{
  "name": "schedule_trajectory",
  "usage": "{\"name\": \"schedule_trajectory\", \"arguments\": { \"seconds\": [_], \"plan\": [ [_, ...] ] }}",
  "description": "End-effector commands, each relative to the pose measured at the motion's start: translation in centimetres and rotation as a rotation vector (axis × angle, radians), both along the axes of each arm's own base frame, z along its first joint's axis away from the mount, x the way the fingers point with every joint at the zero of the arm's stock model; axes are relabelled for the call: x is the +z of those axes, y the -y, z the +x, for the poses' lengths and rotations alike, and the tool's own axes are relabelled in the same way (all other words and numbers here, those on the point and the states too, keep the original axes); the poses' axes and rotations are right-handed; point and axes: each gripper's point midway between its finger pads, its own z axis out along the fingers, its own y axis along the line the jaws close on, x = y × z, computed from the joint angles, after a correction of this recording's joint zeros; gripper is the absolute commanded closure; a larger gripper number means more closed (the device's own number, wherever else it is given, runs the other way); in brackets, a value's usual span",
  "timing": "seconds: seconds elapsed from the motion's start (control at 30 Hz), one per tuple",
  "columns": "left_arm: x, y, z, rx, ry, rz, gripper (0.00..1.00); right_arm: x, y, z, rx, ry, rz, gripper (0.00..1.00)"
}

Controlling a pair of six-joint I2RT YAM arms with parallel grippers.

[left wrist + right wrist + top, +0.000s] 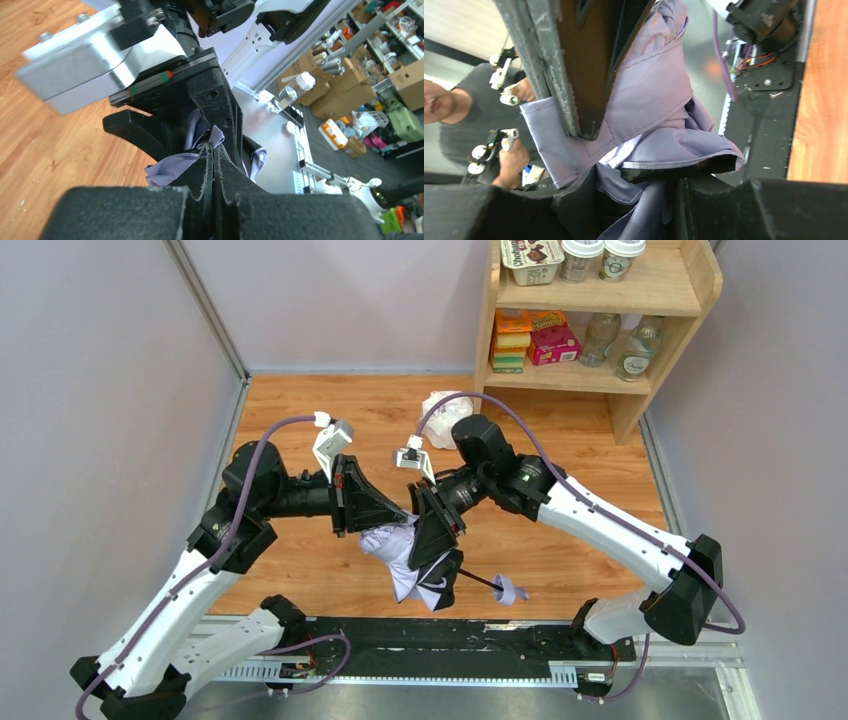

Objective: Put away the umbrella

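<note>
hanging just beyond the black rail (420,637), the umbrella (398,560) is pinched at its canopy by the left gripper (398,523), jaws pressed together; bunched folds are clamped by the right gripper (440,565).

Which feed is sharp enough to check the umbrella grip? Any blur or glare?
Top view: sharp, evenly lit, no harsh glare, umbrella clear. Left wrist: fingers dark, slightly soft up close. Right wrist: umbrella fills the middle of the frame, fingers blurred.
</note>
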Motion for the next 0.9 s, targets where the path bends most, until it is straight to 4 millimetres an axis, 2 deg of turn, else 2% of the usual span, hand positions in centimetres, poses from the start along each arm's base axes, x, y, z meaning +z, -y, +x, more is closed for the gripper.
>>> {"name": "schedule_trajectory", "arguments": {
  "seconds": [0.0, 0.13, 0.27, 0.3, 0.5, 0.87],
  "plan": [
    [1.0, 0.1, -2.0, -0.068, 0.125, 0.020, 1.00, 1.5, -0.7, 0.5, 0.009, -0.037, 0.022, 1.00],
    [0.2, -0.3, -2.4, -0.087, 0.132, 0.085, 1.00, 1.8, -0.3, 0.1, 0.041, -0.064, 0.021, 1.00],
    [0.1, -0.3, -3.9, -0.170, 0.153, 0.101, 1.00, 1.7, -0.3, -0.2, 0.068, -0.104, 0.023, 1.00],
    [-0.4, -0.3, -4.4, -0.199, 0.158, 0.124, 1.00, 1.8, -0.3, -0.2, 0.070, -0.102, 0.028, 1.00],
    [-1.7, -0.5, -6.7, -0.318, 0.165, 0.173, 1.00, 3.8, -0.4, -0.3, 0.101, -0.113, 0.071, 1.00],
    [-1.1, -1.4, -8.8, -0.419, 0.210, 0.128, 1.00, 4.4, -1.6, 0.6, 0.100, -0.169, 0.075, 1.00]
  ]
}}
